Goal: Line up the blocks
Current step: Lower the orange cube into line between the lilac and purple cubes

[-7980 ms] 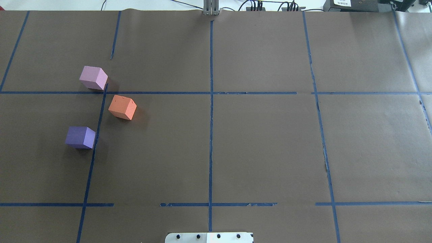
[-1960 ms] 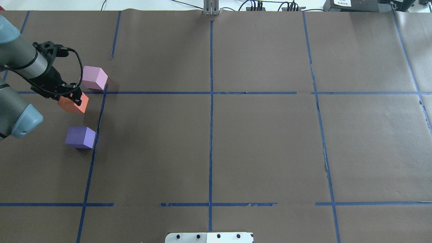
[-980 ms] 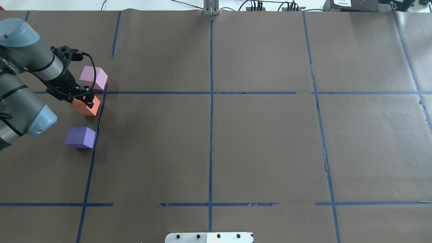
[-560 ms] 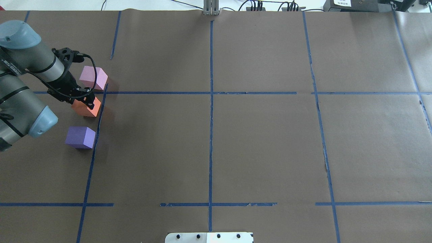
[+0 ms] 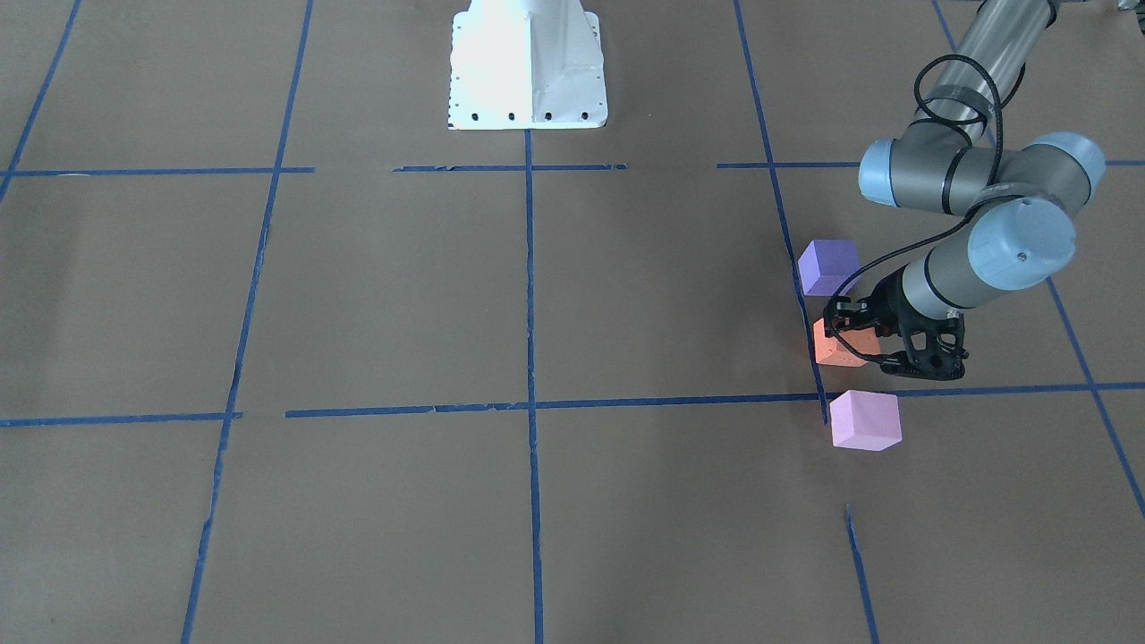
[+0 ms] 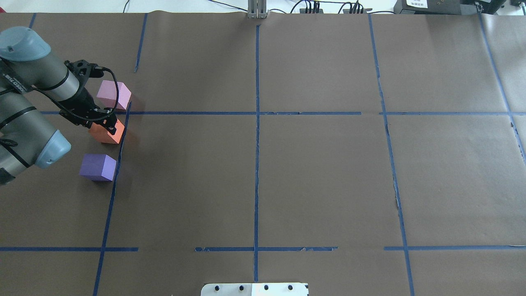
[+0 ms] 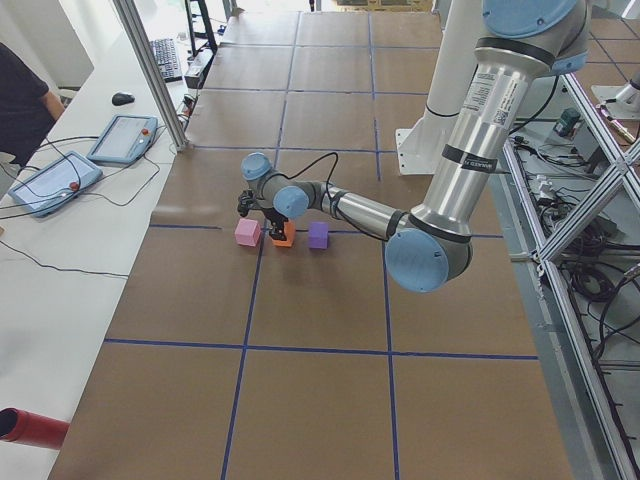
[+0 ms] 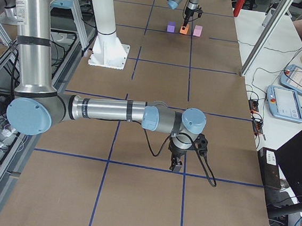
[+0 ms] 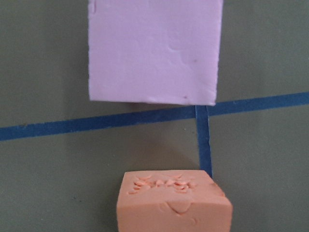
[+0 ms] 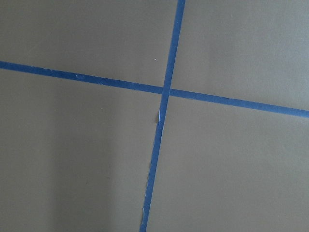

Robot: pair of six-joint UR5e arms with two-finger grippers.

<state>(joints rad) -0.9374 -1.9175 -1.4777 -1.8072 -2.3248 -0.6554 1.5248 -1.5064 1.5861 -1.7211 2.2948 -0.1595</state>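
Observation:
The orange block point(image 6: 109, 134) sits between the pale pink block point(image 6: 114, 94) and the purple block point(image 6: 98, 167), just left of a blue tape line. My left gripper point(image 6: 104, 124) is opening around the orange block point(image 5: 835, 346), low at the table. The left wrist view shows the orange block point(image 9: 174, 205) at the bottom and the pink block point(image 9: 154, 48) above it. My right gripper point(image 8: 177, 166) shows only in the exterior right view, near a tape crossing; I cannot tell whether it is open or shut.
Brown paper with a blue tape grid point(image 6: 257, 113) covers the table. The white robot base point(image 5: 528, 63) stands at the near middle edge. Cables and boxes point(image 6: 431, 6) lie along the far edge. Tablets point(image 8: 294, 102) lie on the side bench.
The orange block, once right of the tape line, was carried left and set down between the pink and purple blocks. The other two blocks have not moved.

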